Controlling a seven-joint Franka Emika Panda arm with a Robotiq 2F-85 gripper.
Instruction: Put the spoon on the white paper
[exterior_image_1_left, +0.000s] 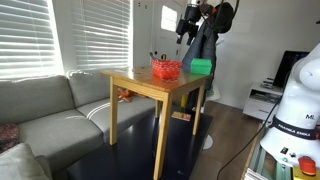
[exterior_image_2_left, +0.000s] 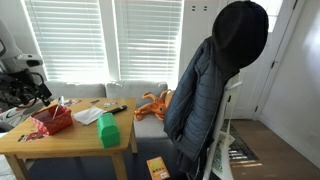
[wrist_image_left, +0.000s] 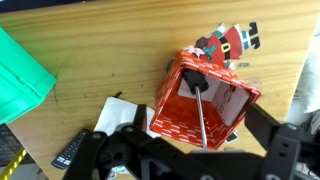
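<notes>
1. Daylight is pouring in through the window blinds (exterior_image_2_left: 110, 40), bleaching them almost white in both exterior views.
2. Against that backlight, the hanging coat (exterior_image_2_left: 215, 90) is showing dark slate-blue with its quilted seams clearly visible.
3. In the wrist view, the desk (wrist_image_left: 100, 50) beyond the hand (wrist_image_left: 190, 150) is looking evenly and softly lit.
4. The hand itself is appearing dark and out of focus along the bottom edge.
5. All three pictures are looking coarse and slightly soft.

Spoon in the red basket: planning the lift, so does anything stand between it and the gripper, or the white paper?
Nothing visible lies between the open gripper and the thin silver spoon. The red patterned basket walls it in, so its side stands between spoon and the white paper sheet beside it.
</notes>
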